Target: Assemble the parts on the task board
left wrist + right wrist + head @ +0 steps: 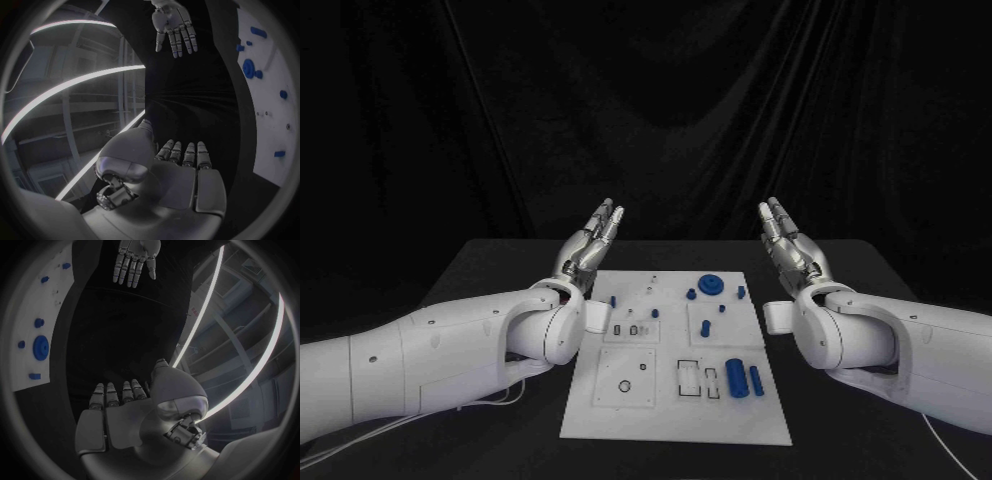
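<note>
Task board with blue parts on black surface; left robot hand and right robot hand raised either side (fingers straight, holding nothing).

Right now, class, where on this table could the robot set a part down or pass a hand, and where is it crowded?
Bare black table lies on either side of the task board, under the raised left hand and right hand, and beyond the board's far edge. The board's near strip is bare white. Crowded: the far half, round the blue disc, and by the two blue cylinders.

Matt white task board, blue parts, black cloth backdrop.
</note>
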Available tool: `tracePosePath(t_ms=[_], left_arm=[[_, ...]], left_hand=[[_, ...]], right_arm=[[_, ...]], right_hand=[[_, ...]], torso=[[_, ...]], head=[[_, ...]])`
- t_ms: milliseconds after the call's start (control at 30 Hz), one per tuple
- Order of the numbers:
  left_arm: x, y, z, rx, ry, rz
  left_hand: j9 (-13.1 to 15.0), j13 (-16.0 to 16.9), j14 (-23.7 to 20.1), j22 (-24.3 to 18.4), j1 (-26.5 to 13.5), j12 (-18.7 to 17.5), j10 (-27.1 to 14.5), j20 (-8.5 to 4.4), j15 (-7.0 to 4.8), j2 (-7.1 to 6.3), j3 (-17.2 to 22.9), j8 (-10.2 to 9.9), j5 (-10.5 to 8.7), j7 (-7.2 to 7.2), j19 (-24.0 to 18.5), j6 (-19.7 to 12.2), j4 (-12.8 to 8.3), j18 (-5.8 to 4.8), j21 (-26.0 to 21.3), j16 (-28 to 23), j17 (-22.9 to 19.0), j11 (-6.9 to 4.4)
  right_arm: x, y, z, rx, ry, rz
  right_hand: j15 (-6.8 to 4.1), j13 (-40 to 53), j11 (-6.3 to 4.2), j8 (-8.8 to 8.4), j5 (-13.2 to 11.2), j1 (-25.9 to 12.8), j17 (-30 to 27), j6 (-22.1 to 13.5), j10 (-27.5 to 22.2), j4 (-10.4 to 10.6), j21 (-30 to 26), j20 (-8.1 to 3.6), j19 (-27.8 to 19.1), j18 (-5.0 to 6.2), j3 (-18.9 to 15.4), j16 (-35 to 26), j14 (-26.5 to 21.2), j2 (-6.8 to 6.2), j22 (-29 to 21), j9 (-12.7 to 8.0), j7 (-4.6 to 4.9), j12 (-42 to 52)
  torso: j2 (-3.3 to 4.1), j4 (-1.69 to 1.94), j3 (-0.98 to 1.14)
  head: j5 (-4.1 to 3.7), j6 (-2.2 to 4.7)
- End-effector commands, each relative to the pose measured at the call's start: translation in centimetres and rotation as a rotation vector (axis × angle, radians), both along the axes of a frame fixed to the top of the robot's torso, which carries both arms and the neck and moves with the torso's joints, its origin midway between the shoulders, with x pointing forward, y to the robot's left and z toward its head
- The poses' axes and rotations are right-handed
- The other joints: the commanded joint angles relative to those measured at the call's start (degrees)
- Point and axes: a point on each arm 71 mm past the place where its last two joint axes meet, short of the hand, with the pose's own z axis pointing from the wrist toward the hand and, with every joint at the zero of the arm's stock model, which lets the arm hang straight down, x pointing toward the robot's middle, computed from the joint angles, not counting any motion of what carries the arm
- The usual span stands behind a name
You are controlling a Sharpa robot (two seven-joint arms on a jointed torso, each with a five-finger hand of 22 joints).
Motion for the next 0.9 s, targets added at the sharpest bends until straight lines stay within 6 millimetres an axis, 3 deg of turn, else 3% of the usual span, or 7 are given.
tracePosePath(t_ms=[33, 333, 433, 533, 600, 667, 900], left_arm=[[-0.1, -0.8, 1.0, -0.172, -0.084, -0.140], [-0.3, -0.9, 1.0, -0.237, -0.104, -0.211], [-0.3, -0.3, 0.9, -0.254, -0.095, -0.229], [-0.4, 0.0, 0.9, -0.237, -0.105, -0.225], [-0.4, 0.3, 0.9, -0.215, -0.116, -0.216], [-0.6, 0.7, 1.0, -0.193, -0.128, -0.211], [-1.0, 2.3, 1.3, -0.102, -0.186, -0.236]], left_hand=[[-0.2, -0.7, 0.7, -0.6, 3.0, -0.6, 0.3, 2.80, -2.60, 0.53, -0.8, -0.2, 1.50, -0.85, 0.1, 0.2, 1.2, 0.90, -0.7, -0.6, -0.3, -0.84], [-0.2, -0.7, 0.7, -0.6, 3.3, -0.6, 0.3, 3.20, -2.38, 0.55, -0.7, -0.1, 1.52, 0.19, 0.1, 0.4, 1.2, 1.43, -0.7, -0.6, -0.3, 0.10], [-0.1, -0.7, 0.7, -0.6, 3.5, -0.6, 0.3, 3.37, -2.35, 0.52, -0.7, -0.1, 1.58, 0.70, 0.1, 0.7, 1.2, 1.60, -0.7, -0.6, -0.3, 0.58], [-0.1, -0.7, 0.7, -0.6, 3.6, -0.6, 0.3, 3.45, -2.30, 0.49, -0.7, 0.0, 1.61, 0.87, 0.1, 0.8, 1.2, 1.65, -0.7, -0.6, -0.3, 0.74], [0.0, -0.7, 0.7, -0.6, 4.1, -0.6, 0.3, 4.26, -1.61, 0.33, -0.9, 0.0, 1.78, 1.19, 0.1, 1.2, 1.1, 1.77, -0.7, -0.6, -0.3, 1.30], [0.3, -0.7, 0.7, -0.6, 6.5, -0.6, 0.3, 9.25, 2.20, -0.65, -1.6, 0.5, 3.04, 3.19, 0.1, 3.5, 0.9, 2.07, -0.7, -0.6, -0.3, 4.92], [1.0, 1.2, 2.0, 0.3, 16.5, 6.4, 4.1, 14.52, 5.95, -1.55, -3.1, 2.1, 9.15, 4.77, 1.9, 8.3, 1.0, 2.38, 0.6, 1.8, 0.5, 13.05]], right_arm=[[0.0, 0.2, 0.2, 0.050, -0.007, 0.020], [0.0, 0.2, 0.2, 0.050, -0.007, 0.020], [0.4, -0.3, 0.0, 0.071, -0.002, 0.044], [0.4, -0.4, 0.0, 0.069, -0.007, 0.040], [0.4, -0.5, 0.1, 0.064, -0.010, 0.034], [0.5, -0.7, 0.3, 0.054, -0.019, 0.033], [1.3, -1.1, 2.0, -0.075, -0.121, 0.103]], right_hand=[[-12.77, -0.6, -0.12, -0.71, 1.4, 3.1, -0.8, -0.1, 0.6, 0.3, -1.4, -6.12, 0.6, 1.69, -1.9, -1.3, 0.4, 0.08, -0.2, -0.2, -0.15, -0.3], [-9.37, -0.7, 3.59, -0.72, 1.6, 4.0, -0.8, -0.1, 0.6, 0.4, -1.4, -3.68, 0.6, 1.19, -1.8, -1.3, 0.4, -0.21, -0.2, -0.2, -0.18, -0.6], [-8.61, -0.7, 4.17, -0.66, 1.7, 4.3, -0.8, 0.2, 0.6, 0.4, -1.4, -3.10, 0.6, 1.02, -1.7, -1.3, 0.4, -0.29, -0.2, -0.1, 0.52, -0.6], [-5.10, -0.6, 6.93, -0.51, 2.3, 5.5, -0.8, 0.9, 0.6, 0.4, -1.4, 0.81, 0.6, 1.07, -1.5, -1.3, 0.4, -0.74, -0.2, 0.0, 1.63, -0.2], [3.11, -0.1, 12.94, -0.27, 3.7, 8.2, -0.8, 2.2, 0.9, 0.1, -1.4, 9.65, 0.6, 1.27, -1.3, -1.3, 0.4, -2.30, -0.2, 0.2, 3.86, 1.7], [5.44, 0.3, 15.90, 0.14, 4.3, 10.1, -0.8, 3.8, 1.4, -0.2, -1.4, 13.52, 0.6, 1.49, -1.0, -1.3, 0.4, -3.45, -0.2, 0.5, 6.12, 3.6], [13.14, 1.2, 19.94, 1.79, 5.8, 16.4, 1.0, 7.9, 3.1, -0.7, 1.7, 18.94, 5.3, 1.78, 0.7, 3.9, 4.7, -7.09, 1.8, 1.1, 11.26, 10.2]], torso=[[-0.10, 0.01, 0.01], [-0.10, 0.01, 0.01], [-0.22, 0.07, 0.03], [-0.20, 0.09, 0.03], [-0.17, 0.09, 0.03], [-0.16, 0.08, 0.02], [-0.24, -0.09, -0.01]], head=[[0.02, -0.05], [0.02, -0.05], [0.46, -2.92], [-0.16, -3.54], [-0.22, -3.79], [-0.23, -4.00], [-1.03, -5.63]])
